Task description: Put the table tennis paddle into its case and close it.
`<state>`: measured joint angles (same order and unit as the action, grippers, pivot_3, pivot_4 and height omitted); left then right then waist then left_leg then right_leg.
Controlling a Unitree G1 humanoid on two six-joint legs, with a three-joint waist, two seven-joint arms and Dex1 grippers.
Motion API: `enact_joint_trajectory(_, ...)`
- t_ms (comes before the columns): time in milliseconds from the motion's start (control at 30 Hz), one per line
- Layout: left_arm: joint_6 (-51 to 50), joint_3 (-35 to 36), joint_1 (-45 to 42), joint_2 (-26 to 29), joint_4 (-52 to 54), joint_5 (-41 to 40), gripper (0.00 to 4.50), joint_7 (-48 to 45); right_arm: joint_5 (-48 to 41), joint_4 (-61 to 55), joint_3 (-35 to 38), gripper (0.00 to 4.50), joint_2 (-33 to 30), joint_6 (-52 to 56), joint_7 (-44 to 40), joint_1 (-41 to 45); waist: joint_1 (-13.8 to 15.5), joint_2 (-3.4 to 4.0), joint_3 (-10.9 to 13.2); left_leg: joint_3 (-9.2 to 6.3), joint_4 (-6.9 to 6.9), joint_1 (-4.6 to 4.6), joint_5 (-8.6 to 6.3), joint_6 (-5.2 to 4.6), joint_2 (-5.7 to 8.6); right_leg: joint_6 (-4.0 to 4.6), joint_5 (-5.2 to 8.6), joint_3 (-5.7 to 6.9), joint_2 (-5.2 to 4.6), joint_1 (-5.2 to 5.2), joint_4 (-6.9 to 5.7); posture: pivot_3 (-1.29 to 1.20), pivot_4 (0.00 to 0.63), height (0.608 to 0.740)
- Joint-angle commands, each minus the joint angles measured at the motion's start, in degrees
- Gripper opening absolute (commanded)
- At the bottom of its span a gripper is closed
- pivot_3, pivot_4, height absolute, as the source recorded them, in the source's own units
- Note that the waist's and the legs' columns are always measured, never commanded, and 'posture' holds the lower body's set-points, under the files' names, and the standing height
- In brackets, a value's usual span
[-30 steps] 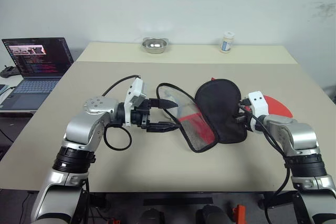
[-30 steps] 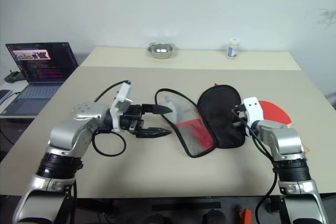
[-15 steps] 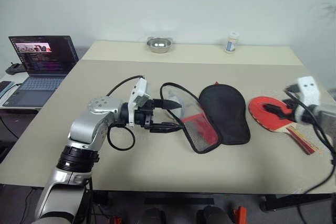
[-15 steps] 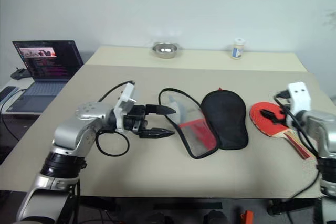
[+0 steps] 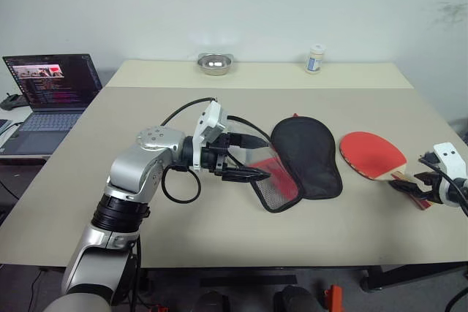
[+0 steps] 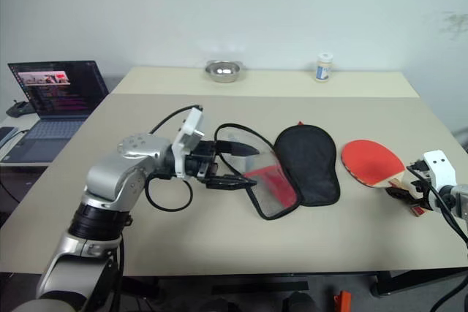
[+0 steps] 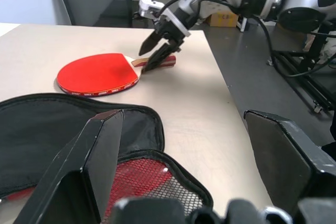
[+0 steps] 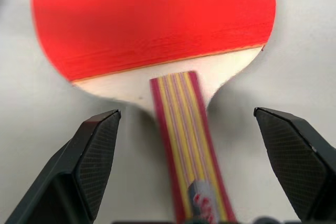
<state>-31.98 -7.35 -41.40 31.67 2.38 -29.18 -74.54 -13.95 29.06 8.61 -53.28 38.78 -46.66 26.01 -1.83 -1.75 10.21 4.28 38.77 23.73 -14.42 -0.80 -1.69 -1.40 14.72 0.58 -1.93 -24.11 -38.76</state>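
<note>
**Right end effector lined up on the paddle handle, nothing grasped yet**

The right end effector (image 8: pixel 189 145) is released, with its two black fingers spread wide. The handle (image 8: pixel 189 145) of the table tennis paddle (image 5: pixel 372 154) lies between them and points back toward the wrist. From the left wrist view the fingertips seem to be at the end of the handle; whether they already touch it I cannot tell. The long axis of the paddle is nearly in line with this end effector: first comes the striped handle, then the pale wooden neck, then the round red face, which points away from the end effector and toward the case.

The paddle lies flat on the worktop (image 5: pixel 219 217), red side up, just beside the case (image 5: pixel 307 156) on its right side, apart from it. The right arm is clearly the nearer one to it.

The left end effector (image 5: pixel 248 157) is also released, its fingers standing wide at the left edge of the case, where the red side with black mesh is folded out. It grasps nothing that I can see. The case lies open, its black half toward the paddle.

In my judgement the next move is to close the right fingers across the handle, so the approach along the handle axis matters most.
</note>
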Motion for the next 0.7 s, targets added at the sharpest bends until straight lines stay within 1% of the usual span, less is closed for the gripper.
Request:
enact_joint_trajectory(33,1.2,0.48,-0.9,0.42,1.17,-0.47,4.0,-0.55,1.58,3.91,-1.4,4.48,0.54,-2.51,-1.5,2.79,0.0,0.0,0.0,0.01,0.0,0.01,0.0,0.0,0.01,0.0,0.0,-0.01,-0.01,0.0,0.02,0.0,0.15,0.74)
enact_joint_trajectory(200,1.81,1.0,-0.26,1.23,0.84,-0.24,4.0,-0.68,2.89,7.64,-2.92,4.48,2.07,-2.01,-2.22,4.38,-0.06,-0.01,0.0,0.04,0.04,0.02,0.0,0.0,-0.01,0.0,-0.01,-0.01,-0.03,0.02,0.04,0.0,0.15,0.74)
enact_joint_trajectory(233,2.06,1.18,-0.13,1.41,0.59,-0.16,4.0,-0.62,2.81,7.62,-2.77,4.31,2.51,-1.68,-2.05,4.51,-0.06,-0.03,-0.01,0.03,0.06,0.01,0.0,0.0,-0.01,-0.01,-0.01,-0.01,-0.03,0.03,0.03,0.0,0.15,0.74)
enact_joint_trajectory(300,2.81,1.45,0.25,1.7,0.11,0.27,4.0,-0.11,2.83,7.38,-1.96,3.91,3.36,-1.05,-0.59,4.64,-0.06,-0.06,-0.03,0.03,0.07,-0.07,0.0,0.0,-0.02,-0.01,-0.01,0.0,-0.03,0.1,0.01,0.0,0.15,0.74)
enact_joint_trajectory(433,4.17,1.71,0.91,2.24,-0.61,0.99,4.0,0.41,2.85,6.75,0.47,2.63,4.27,-0.21,2.95,4.53,-0.1,-0.06,-0.04,0.05,0.05,-0.22,0.0,0.01,-0.05,0.0,-0.01,-0.03,-0.02,0.19,-0.03,0.0,0.15,0.74)
enact_joint_trajectory(567,4.88,2.18,1.18,2.93,-1.6,1.2,4.0,0.24,1.33,3.31,3.98,1.37,4.18,1.9,5.05,4.36,-0.05,-0.06,-0.03,0.05,0.05,-0.32,0.0,0.01,-0.04,0.0,-0.01,-0.03,-0.04,0.32,-0.02,0.0,0.15,0.74)
enact_joint_trajectory(600,5.1,2.38,1.15,3.17,-2.08,1.38,4.0,0.32,0.56,1.34,5.25,1.15,3.97,3.11,5.64,4.34,-0.02,-0.05,-0.03,0.05,0.05,-0.33,0.0,0.0,-0.02,0.0,-0.01,-0.02,-0.07,0.33,-0.03,0.0,0.15,0.74)
enact_joint_trajectory(633,5.3,2.57,1.2,3.42,-2.41,1.49,4.0,0.39,-0.15,-0.66,6.27,1.05,3.77,4.34,6.17,4.21,0.03,-0.02,-0.01,0.06,0.05,-0.33,0.0,0.0,0.0,0.0,-0.01,-0.03,-0.09,0.33,-0.03,0.0,0.15,0.74)
enact_joint_trajectory(700,5.78,3.07,1.23,4.07,-3.24,1.77,4.0,0.53,-2.1,-6.56,8.57,1.05,3.47,7.62,7.38,3.79,0.04,0.1,0.06,0.06,0.03,-0.28,0.0,0.0,0.0,0.0,-0.01,-0.02,-0.1,0.27,-0.03,0.0,0.15,0.74)
